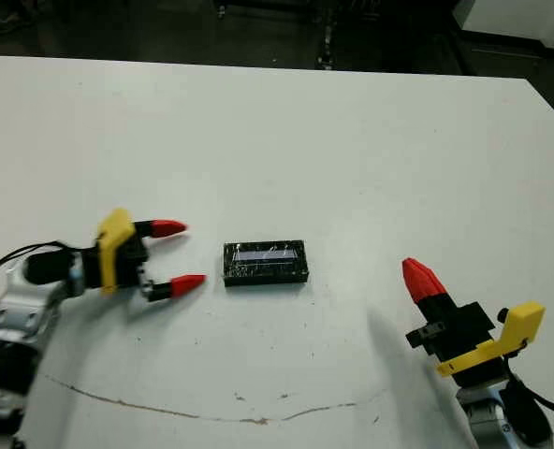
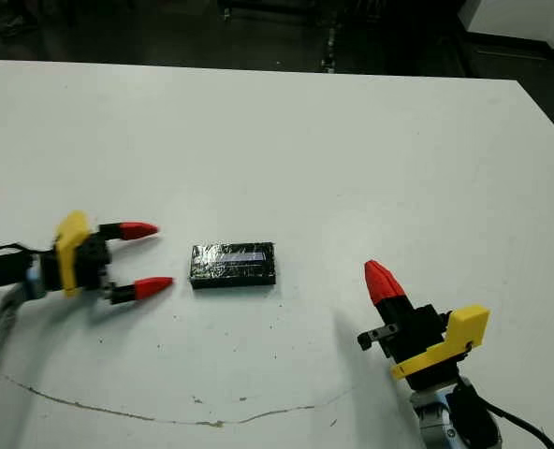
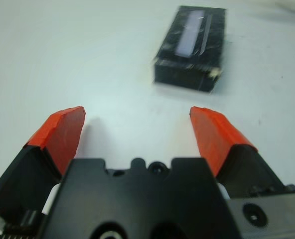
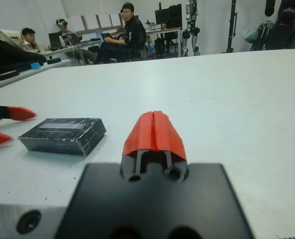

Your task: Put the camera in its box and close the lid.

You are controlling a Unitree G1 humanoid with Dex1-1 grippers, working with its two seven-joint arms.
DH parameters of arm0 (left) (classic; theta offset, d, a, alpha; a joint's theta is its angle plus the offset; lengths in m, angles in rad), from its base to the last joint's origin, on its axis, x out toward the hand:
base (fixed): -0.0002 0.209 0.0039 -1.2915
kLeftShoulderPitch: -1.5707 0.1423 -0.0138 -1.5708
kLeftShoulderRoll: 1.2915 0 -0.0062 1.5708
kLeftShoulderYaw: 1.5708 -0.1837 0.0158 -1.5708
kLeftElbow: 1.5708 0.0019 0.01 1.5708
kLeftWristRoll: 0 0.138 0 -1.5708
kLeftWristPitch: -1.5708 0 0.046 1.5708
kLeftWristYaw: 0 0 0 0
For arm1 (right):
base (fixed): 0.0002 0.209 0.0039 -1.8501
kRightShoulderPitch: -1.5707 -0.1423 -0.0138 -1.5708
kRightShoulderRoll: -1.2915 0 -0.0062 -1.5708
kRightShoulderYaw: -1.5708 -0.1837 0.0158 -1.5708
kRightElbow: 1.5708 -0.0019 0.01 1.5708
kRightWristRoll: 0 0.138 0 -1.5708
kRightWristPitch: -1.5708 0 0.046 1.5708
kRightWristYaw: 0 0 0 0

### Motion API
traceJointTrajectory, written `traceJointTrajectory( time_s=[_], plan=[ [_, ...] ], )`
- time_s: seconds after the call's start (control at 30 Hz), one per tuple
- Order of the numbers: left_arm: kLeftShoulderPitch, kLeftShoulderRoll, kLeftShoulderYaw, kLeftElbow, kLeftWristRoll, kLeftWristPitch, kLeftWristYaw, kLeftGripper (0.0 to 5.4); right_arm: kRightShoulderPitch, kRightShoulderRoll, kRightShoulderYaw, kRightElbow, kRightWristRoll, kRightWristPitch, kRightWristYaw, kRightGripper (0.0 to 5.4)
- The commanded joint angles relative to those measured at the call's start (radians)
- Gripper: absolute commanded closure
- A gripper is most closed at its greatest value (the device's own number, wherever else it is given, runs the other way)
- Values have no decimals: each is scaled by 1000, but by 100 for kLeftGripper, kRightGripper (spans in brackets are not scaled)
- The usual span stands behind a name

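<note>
Lid lies between left gripper and right gripper.

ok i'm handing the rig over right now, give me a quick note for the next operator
Left gripper: open, empty, low over the table just left of the box, fingers pointing at it, not touching.
Right gripper: shut, empty, off to the box's right and nearer the robot.
Box: mid-table with the foil-topped lid sitting on it, looks closed.
Camera: not visible anywhere, presumably inside, but that cannot be confirmed.
Done: lid on, by the look of it.
Left: check the lid is seated, then pull both arms back.
</note>
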Motion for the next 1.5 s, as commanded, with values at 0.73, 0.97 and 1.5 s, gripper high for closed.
traceJointTrajectory(
  time_s=[0.73,0.97,1.5],
  plan=[
    [180,-432,-147,-800,-103,331,836,338,7,1,3,-6,-16,-1,-38,540],
    [222,-587,-324,-726,118,272,1069,441,8,6,8,-10,-26,-5,-44,540],
    [211,-677,-398,-598,204,392,1136,537,8,10,18,-8,-34,-10,-47,540]
  ],
)
